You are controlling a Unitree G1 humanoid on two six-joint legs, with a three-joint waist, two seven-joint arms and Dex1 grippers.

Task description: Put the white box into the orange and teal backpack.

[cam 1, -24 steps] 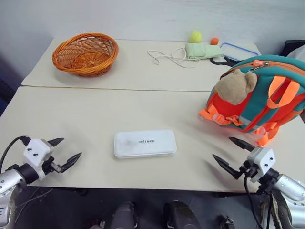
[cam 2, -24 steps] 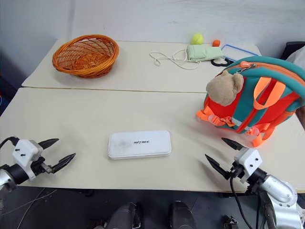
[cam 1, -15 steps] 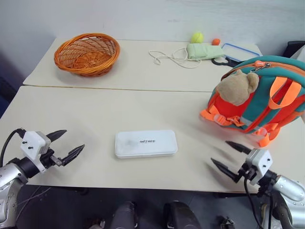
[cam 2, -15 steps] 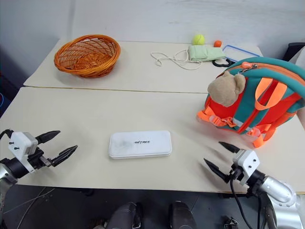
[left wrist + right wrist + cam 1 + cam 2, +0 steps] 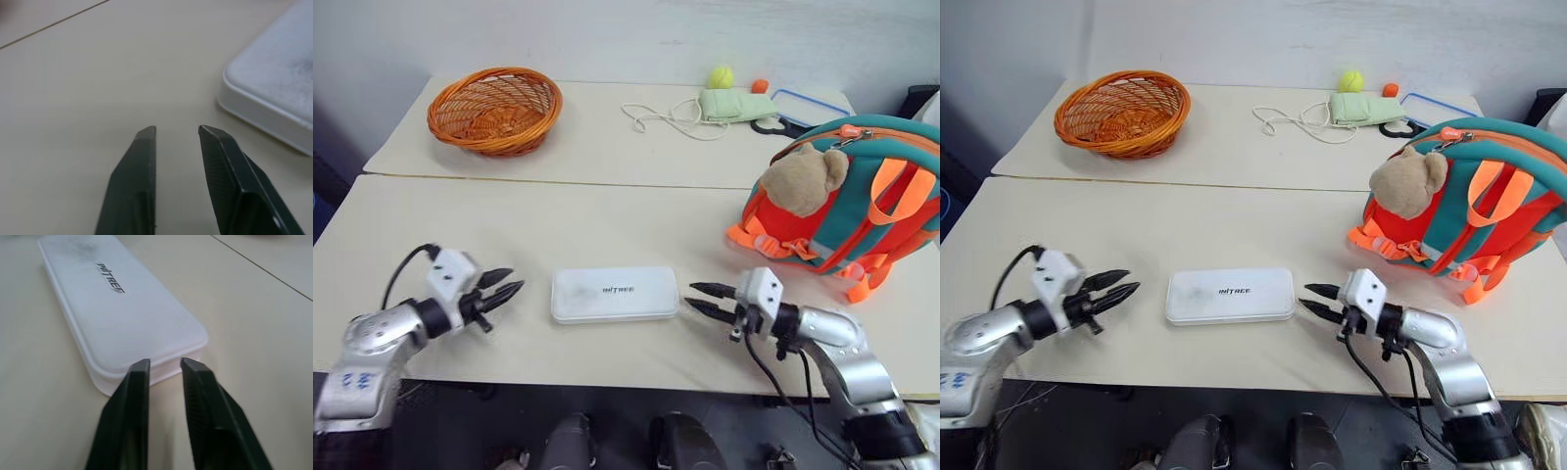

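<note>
The white box (image 5: 614, 295) lies flat near the table's front edge, its dark lettering facing up. My left gripper (image 5: 514, 281) hovers just off the box's left end, pointing at it, open by a narrow gap with nothing between its fingers (image 5: 142, 161). My right gripper (image 5: 689, 295) points at the box's right end, almost touching it, also open only narrowly and empty. In the right wrist view the box (image 5: 122, 308) sits just beyond the fingertips. The orange and teal backpack (image 5: 862, 206), with a tan plush bear on its front, stands at the right.
An orange wicker basket (image 5: 494, 108) sits on the far table at the left. A white cord (image 5: 666, 117), a green pouch (image 5: 732, 103), a yellow ball (image 5: 720, 75) and a blue-rimmed lid (image 5: 808, 103) lie at the far right. A seam (image 5: 558, 182) divides the two tables.
Both arms have swung inward from the table's front corners to the ends of the white box. Both pairs of fingers have narrowed from wide apart.
</note>
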